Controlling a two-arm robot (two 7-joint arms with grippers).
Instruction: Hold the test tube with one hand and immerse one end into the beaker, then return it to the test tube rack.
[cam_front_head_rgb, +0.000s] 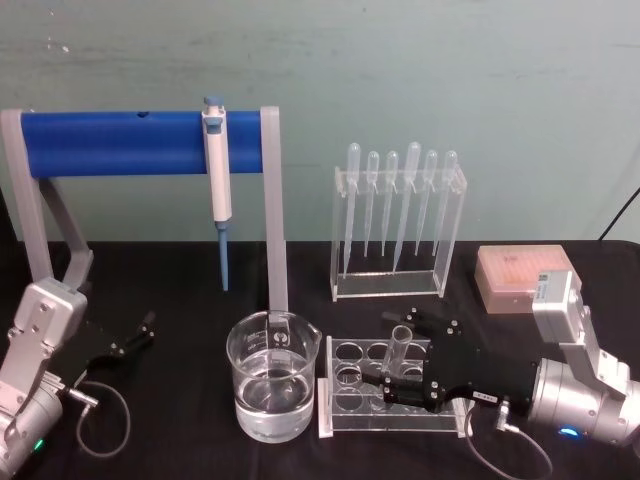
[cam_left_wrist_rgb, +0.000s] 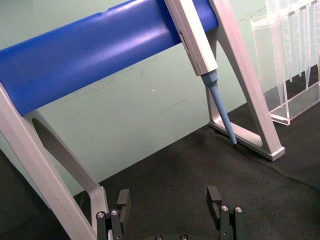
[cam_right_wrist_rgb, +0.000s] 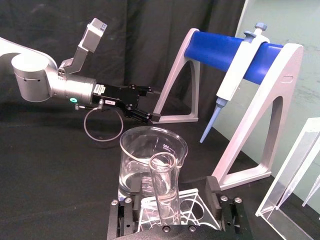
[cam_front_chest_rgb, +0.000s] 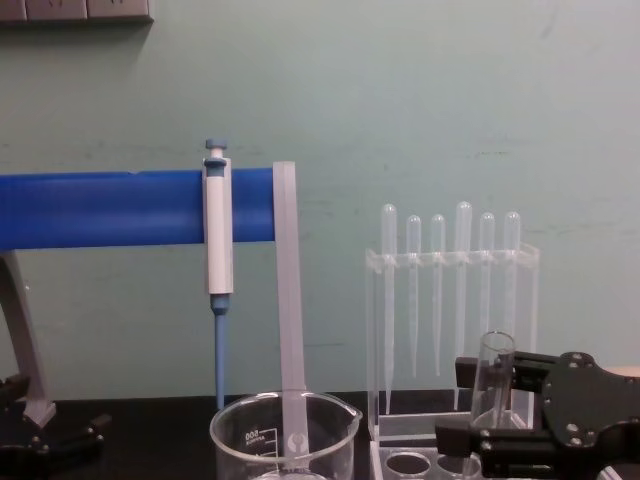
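Glass test tube (cam_right_wrist_rgb: 165, 186), seemingly racked, within right tool (cam_right_wrist_rgb: 168, 197).

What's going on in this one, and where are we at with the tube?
The right gripper reaches in from the right, its fingers open on either side of the test tube, which stands leaning in the clear rack. It is not clamped. The beaker, part full of clear liquid, sits just left of the rack. The left gripper rests open at the left, by the blue stand. Whether the dip is done cannot be told.
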